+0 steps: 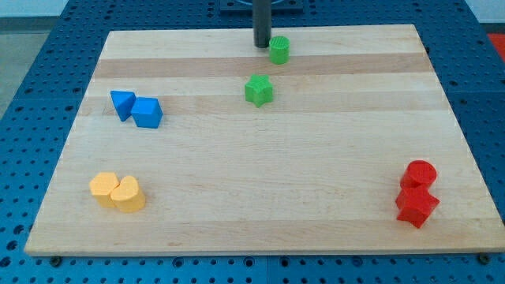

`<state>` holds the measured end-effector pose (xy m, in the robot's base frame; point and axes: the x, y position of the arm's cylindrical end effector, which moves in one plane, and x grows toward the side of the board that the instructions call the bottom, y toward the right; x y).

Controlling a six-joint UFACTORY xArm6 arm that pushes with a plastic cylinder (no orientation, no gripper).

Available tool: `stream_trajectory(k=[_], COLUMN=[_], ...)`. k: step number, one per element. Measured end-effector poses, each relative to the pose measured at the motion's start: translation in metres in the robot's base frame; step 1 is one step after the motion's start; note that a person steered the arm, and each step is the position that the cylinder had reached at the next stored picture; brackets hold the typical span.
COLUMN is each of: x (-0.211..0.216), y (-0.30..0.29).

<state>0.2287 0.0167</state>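
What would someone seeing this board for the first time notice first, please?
Probably my tip, a dark rod standing at the view's top centre, right beside a green cylinder, with a green star-shaped block just below. Then the coloured pairs on the wooden board: two blue blocks at the left, two yellow blocks at the bottom left, two red blocks at the bottom right.

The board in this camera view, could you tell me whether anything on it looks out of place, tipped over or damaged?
Nothing stands out. The blocks sit in tidy pairs: blue at the left, yellow at the lower left, red at the lower right, green near the top. My tip rests beside the upper green block. The board looks undamaged.
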Motion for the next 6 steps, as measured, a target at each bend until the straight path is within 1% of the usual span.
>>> stream_trajectory(k=[1,2,5,6], x=[-0.004,-0.004,0.019,0.019], y=[0.029,0.036,0.019,0.007])
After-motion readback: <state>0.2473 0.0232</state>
